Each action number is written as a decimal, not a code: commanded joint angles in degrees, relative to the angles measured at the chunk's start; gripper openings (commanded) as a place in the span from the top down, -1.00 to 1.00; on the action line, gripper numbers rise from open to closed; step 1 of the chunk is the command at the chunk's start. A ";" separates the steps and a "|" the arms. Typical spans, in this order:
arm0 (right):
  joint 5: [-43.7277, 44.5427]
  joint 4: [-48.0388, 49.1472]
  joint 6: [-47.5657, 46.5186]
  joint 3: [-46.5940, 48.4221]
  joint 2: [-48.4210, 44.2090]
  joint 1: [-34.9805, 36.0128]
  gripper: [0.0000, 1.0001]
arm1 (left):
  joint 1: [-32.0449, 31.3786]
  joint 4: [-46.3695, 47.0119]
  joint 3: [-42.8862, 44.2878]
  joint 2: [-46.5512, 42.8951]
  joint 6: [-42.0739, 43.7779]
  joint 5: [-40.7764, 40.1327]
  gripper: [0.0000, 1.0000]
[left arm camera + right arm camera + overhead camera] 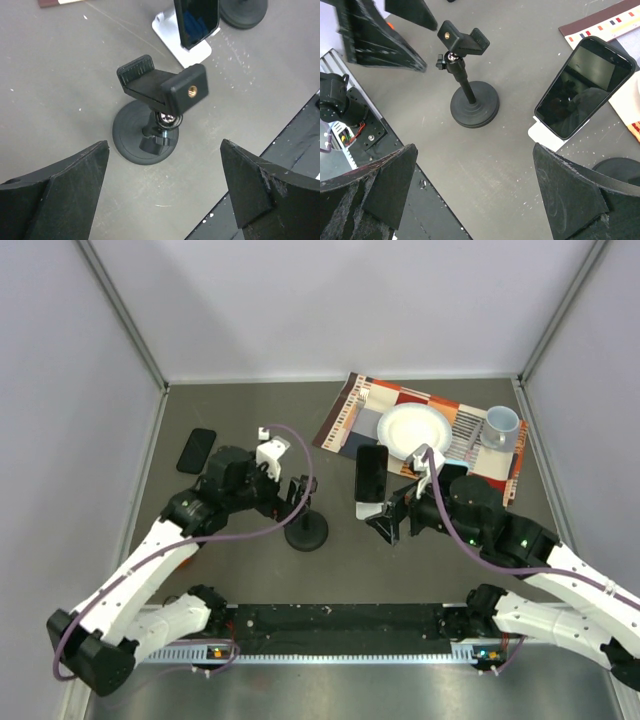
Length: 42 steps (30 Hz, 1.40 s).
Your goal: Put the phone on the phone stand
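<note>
Grey counter (pixel 250 410), walled on three sides. The phone (pixel 585 85) sits propped on the phone stand (pixel 182 45), just off the placemat (pixel 400 392) edge. It hides most of the stand; only the white base and one corner show. Left wrist view crops the phone's top. A dark round thing (pixel 620 167) beside it is cut off, can't tell what it is. The black clamp pole (pixel 470 97) stands between my arms. A second phone (pixel 197 449) lies flat, well apart on the left. My left fingers (pixel 55 195) and right fingers (pixel 570 200) are spread wide, gripping nothing.
</note>
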 commanded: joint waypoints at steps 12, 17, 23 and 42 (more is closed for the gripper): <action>-6.44 4.73 3.29 6.40 8.78 -0.28 -0.97 | -0.05 -0.72 13.58 -2.11 -18.32 -0.68 -0.36; -11.67 5.96 2.94 15.62 19.24 -3.43 -0.76 | 1.97 -5.46 12.89 -7.04 -24.12 -12.22 -0.55; -24.36 6.66 2.32 25.72 34.19 -7.58 -0.29 | 8.12 -8.74 5.09 -12.04 -28.34 -10.66 -0.37; -39.50 11.23 -8.05 26.73 47.48 -7.58 1.00 | 10.41 12.19 -24.10 -11.18 -40.90 16.77 0.23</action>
